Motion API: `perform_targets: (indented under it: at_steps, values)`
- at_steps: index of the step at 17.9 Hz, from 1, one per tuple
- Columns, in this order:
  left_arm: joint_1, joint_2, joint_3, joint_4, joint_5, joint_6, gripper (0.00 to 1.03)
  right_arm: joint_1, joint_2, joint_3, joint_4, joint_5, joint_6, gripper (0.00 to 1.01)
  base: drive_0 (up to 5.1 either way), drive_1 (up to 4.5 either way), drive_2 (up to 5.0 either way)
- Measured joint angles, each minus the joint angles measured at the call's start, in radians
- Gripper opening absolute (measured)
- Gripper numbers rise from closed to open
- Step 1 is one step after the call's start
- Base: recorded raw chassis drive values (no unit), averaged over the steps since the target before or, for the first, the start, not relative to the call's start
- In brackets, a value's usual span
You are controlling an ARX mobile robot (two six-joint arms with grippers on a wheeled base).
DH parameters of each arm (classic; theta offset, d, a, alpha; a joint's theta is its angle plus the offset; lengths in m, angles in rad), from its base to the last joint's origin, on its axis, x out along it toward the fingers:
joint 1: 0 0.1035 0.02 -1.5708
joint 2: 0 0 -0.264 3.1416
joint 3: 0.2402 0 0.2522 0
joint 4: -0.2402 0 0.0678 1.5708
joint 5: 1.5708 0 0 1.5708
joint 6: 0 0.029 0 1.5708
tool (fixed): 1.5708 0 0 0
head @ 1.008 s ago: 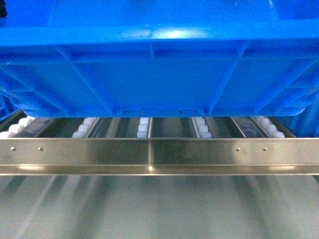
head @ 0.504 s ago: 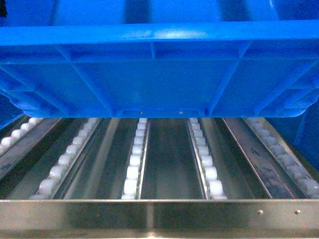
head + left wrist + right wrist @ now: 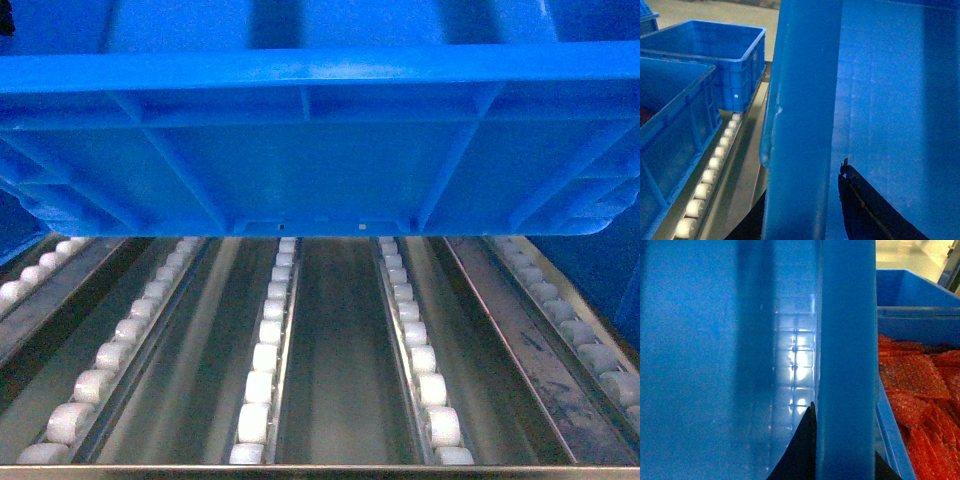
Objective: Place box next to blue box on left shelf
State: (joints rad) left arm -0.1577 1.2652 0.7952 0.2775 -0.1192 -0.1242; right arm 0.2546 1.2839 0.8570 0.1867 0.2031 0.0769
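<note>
Wrist views: box (image 3: 805,100) rim between each arm's clenched jaws, above left shelf (image 3: 330,350).

The box (image 3: 320,130) hides both pincers' tips and the left shelf's (image 3: 330,370) far end.

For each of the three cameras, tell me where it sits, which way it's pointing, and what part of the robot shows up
Head: on the robot, looking forward and down under the held box onto the left shelf; no robot parts show.
Left wrist: on the left arm, looking along the box's left rim, other crates beside it; a dark finger of the left gripper shows inside the rim.
Right wrist: on the right arm, looking along the right rim; dark right gripper fingers straddle it, red material alongside.
All three share the box.
</note>
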Motion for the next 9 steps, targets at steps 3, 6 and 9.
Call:
perform_targets:
  at_steps: [3, 6, 9]
  values:
    - [0.0, 0.0, 0.0, 0.0, 0.0, 0.0, 0.3, 0.0, 0.0, 0.0, 0.0, 0.0, 0.0, 0.07, 0.0, 0.0, 0.0]
    - [0.0, 0.0, 0.0, 0.0, 0.0, 0.0, 0.3, 0.0, 0.0, 0.0, 0.0, 0.0, 0.0, 0.07, 0.0, 0.0, 0.0]
    - [0.0, 0.0, 0.0, 0.0, 0.0, 0.0, 0.3, 0.0, 0.0, 0.0, 0.0, 0.0, 0.0, 0.07, 0.0, 0.0, 0.0]
